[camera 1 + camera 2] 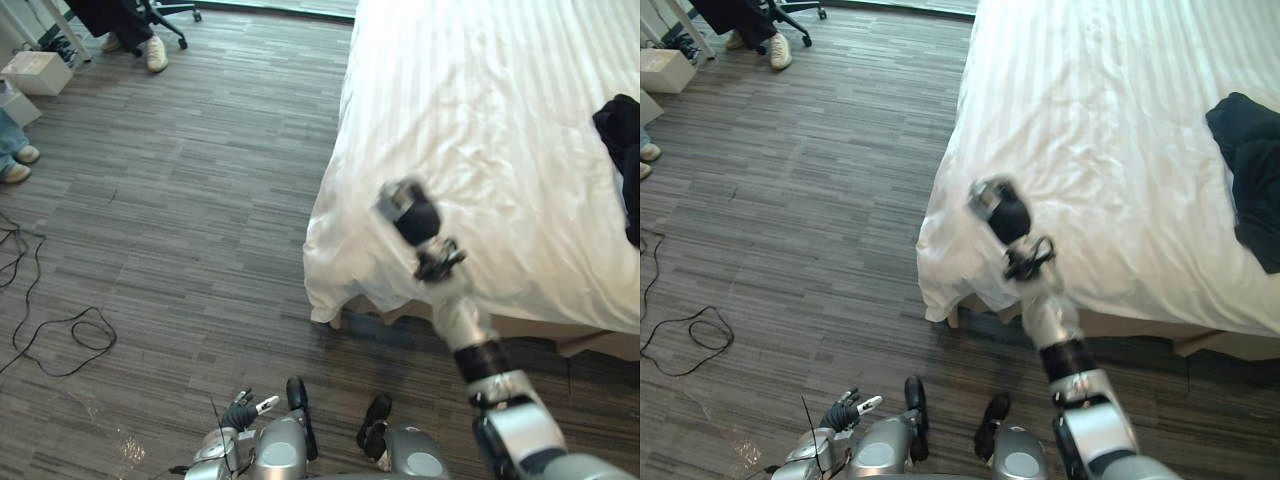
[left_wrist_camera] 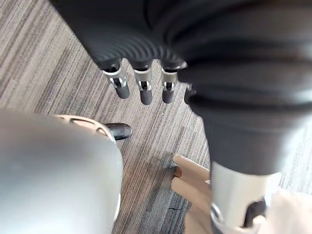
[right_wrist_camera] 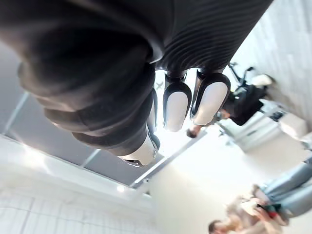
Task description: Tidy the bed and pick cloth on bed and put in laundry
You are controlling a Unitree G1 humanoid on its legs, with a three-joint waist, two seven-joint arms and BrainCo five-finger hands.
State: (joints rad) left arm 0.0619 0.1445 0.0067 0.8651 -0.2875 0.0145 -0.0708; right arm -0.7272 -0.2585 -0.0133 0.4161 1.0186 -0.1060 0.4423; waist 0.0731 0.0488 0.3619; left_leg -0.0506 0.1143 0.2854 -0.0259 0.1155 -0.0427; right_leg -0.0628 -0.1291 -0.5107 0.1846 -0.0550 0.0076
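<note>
**Hands and task object at the recorded moment.** The right hand [image 1: 411,214] was held raised in front of the near left corner of the bed [image 1: 480,110]. In its wrist view its fingers [image 3: 176,108] were seen loosely extended, slightly apart, with nothing enclosed between them and the thumb. The left hand [image 1: 243,410] was carried low at the near edge of the scene, over the striped grey floor [image 1: 180,220]. Its fingers [image 2: 142,90] hung straight in a row and nothing was gripped. The dark cloth [image 1: 1245,170] lay crumpled on the white striped cover at the bed's right side, well apart from both hands and touched by neither. The cover was creased towards the near corner and hung over the bed's edge. At the far left of the room, a white box [image 1: 38,72] was set on the floor. Parts of 2 persons were visible there: a pale shoe [image 1: 155,52] beside a chair base [image 1: 176,12], and a jeans-clad leg [image 1: 10,135] at the left edge.
</note>
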